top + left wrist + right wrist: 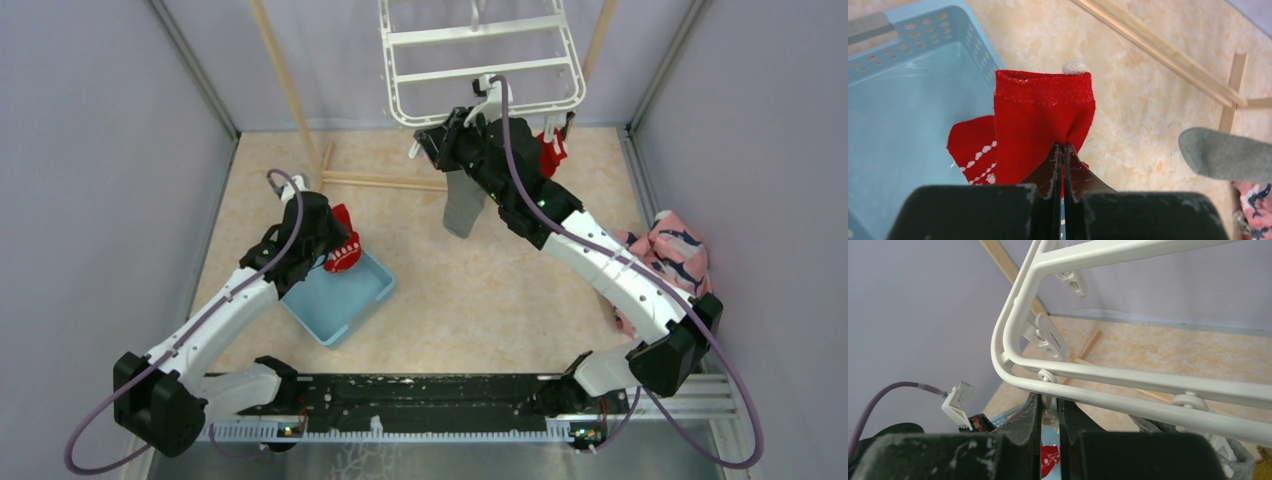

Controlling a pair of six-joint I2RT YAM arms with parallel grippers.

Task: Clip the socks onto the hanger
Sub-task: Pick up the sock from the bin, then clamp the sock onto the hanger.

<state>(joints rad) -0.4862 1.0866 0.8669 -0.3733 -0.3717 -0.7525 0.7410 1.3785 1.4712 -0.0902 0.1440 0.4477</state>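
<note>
A red sock with white trim (1043, 115) is pinched at its middle by my left gripper (1063, 147), which is shut on it. In the top view this sock (344, 246) hangs from the left gripper (328, 240) over a blue basket. The white hanger (480, 75) hangs at the back. My right gripper (1049, 402) is under the hanger's near rail (1148, 407), shut on a small white clip (1048, 399). A grey sock (463, 205) dangles from the hanger's near edge beside the right gripper (432, 140). Another red sock (551, 153) hangs at the hanger's right.
The light blue basket (345, 300) sits on the table below the left gripper. A pink cloth with dark prints (672, 252) lies at the right, by the right arm. A wooden pole rack (285, 85) stands at the back, its base bars (385, 182) on the table.
</note>
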